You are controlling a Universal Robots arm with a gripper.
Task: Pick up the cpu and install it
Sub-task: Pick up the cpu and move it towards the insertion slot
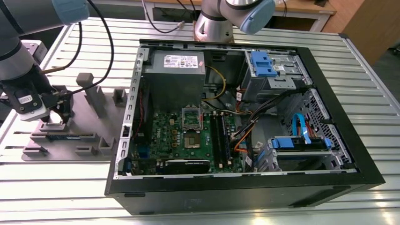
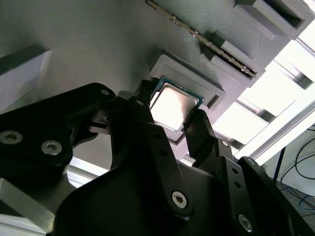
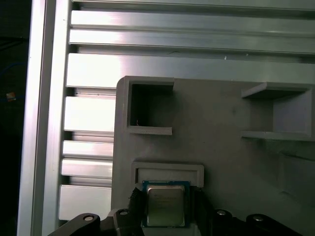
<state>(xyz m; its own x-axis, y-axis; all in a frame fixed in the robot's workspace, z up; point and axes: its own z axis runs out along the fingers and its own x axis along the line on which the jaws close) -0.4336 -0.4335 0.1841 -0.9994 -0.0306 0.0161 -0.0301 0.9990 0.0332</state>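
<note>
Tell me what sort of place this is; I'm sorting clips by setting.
Probably a robotics lab bench for computer assembly: an open desktop computer case lies on a slatted aluminium table, a grey parts fixture beside it holds the cpu, and the robot's gripper is at that cpu.

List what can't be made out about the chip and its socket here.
- Chip underside: in both wrist views it faces down into the grey tray.
- Chip in the exterior view: just a bright glare between the gripper's fingers.
- Socket on the green board: exterior view, too small to tell what lies in it.
</note>
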